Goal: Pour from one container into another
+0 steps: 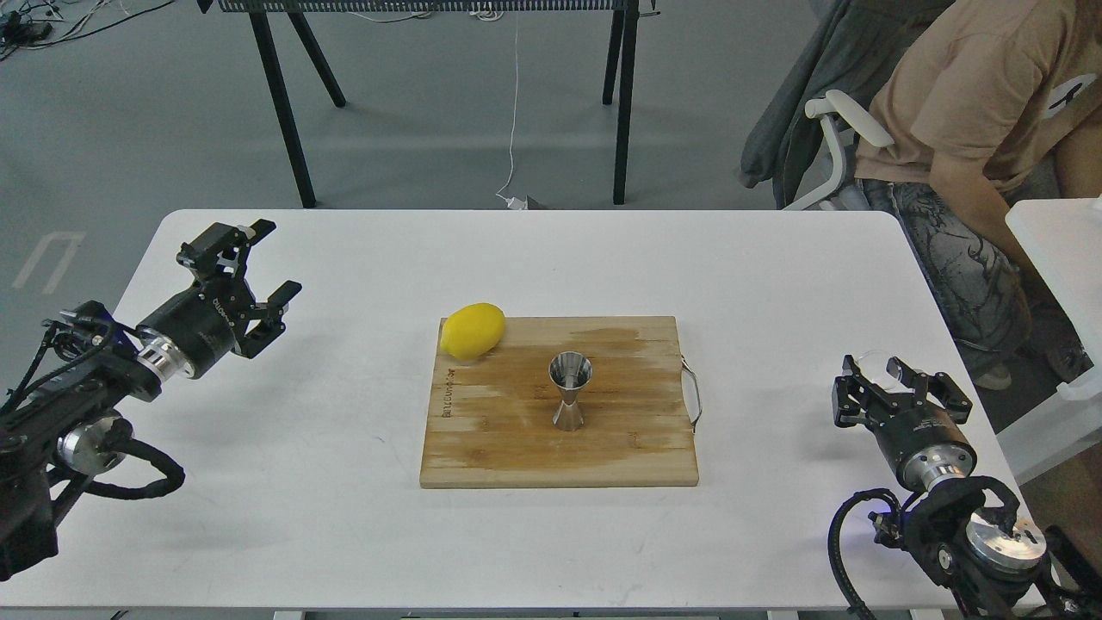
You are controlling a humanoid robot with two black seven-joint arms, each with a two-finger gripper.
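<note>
White table (327, 482) carries a wooden cutting board (516, 456) at centre, metal handle (693, 394) on its right edge. Lemon (473, 330) sits on the board's far-left corner, overhanging the edge slightly, long axis running left-low to right-high. Steel jigger (571, 390) stands upright mid-board, long axis vertical, open wider cone facing up, narrow waist below it; nothing touches it, and the lemon lies near but apart on its far left. Board carries a line of burnt-in lettering along the left side, running up the edge (too small to read with confidence). Darker wet-looking patches streak the board's surface. Left gripper (269, 263) hovers over the table's left side, well apart from the board, fingers spread, nothing between them. Right gripper (895, 379) sits at the table's right edge, fingers spread around a small clear glass cup (880, 366); only a faint rim shows, so whether the pads press on it I cannot tell, nor its tilt. Beyond the table: grey floor, a black-legged stand (284, 103) with a white cable (514, 112) hanging down, and a seated person (964, 112) in a tan shirt at far right beside a white chair armrest (848, 116).
</note>
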